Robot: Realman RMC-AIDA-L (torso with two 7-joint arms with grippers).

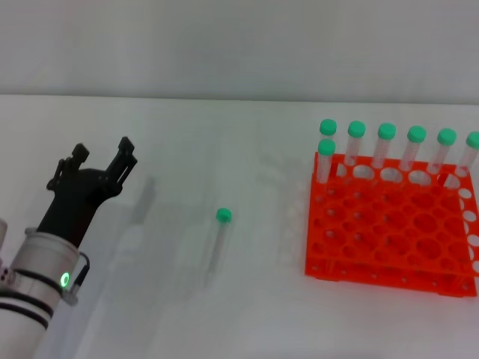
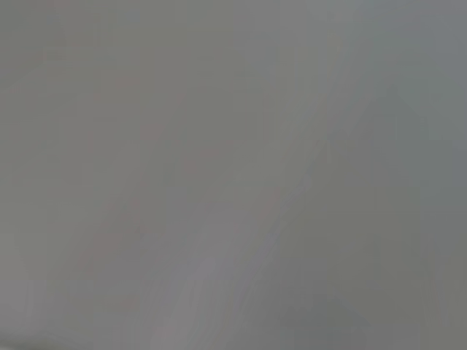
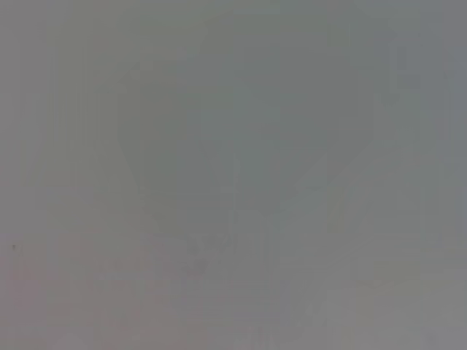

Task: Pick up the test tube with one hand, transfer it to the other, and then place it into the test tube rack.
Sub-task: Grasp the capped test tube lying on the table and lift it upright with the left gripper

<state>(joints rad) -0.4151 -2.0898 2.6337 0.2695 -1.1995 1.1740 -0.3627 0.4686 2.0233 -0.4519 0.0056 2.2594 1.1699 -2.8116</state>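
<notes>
A plain white surface (image 1: 150, 314) is seen in the head view. One test tube (image 1: 219, 238) with a green cap is laid flat on it, to the right of the left tool (image 1: 101, 158) and well apart from it, cap end turned away from the robot. The orange test tube rack (image 1: 389, 228) is set on the surface farther right still, beyond the lying tube and clear of it.
</notes>
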